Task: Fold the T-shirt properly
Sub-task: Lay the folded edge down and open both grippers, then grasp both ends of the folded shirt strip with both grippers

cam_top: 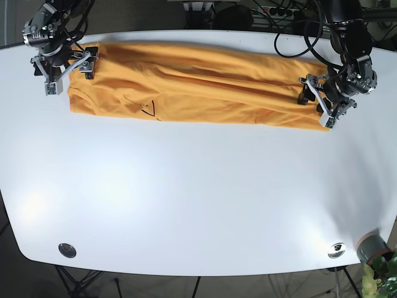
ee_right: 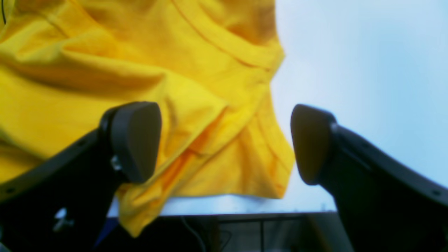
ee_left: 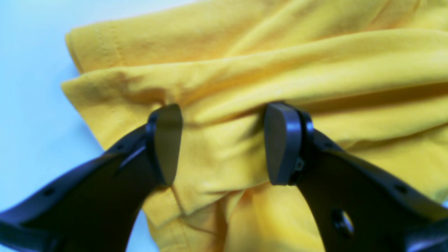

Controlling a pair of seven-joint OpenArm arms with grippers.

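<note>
1. The white bench [cam_top: 198, 186] fills most of the base view, its lower and middle area bare apart from two small round metal fittings [cam_top: 67, 250] near the bottom corners.
2. The yellow T-shirt [cam_top: 198, 84] lies across the upper part of the base view as a long, narrow band folded lengthwise, stretching from the upper left to the upper right of the bench. A small dark mark [cam_top: 147, 110] shows on its lower left portion.
3. The left end effector [ee_left: 224, 143] sits at the shirt's end in the upper right of the base view. In its wrist view the fingers stand apart, with rumpled layers of fabric between and under them; they are not closed on the cloth.
4. The right end effector [ee_right: 225, 143] is at the shirt's end in the upper left of the base view. Its fingers are spread wide: one pad lies over the cloth, the other over bare bench beside the shirt's edge.
5. Cables [cam_top: 298, 25] trail along the top edge of the base view.
</note>
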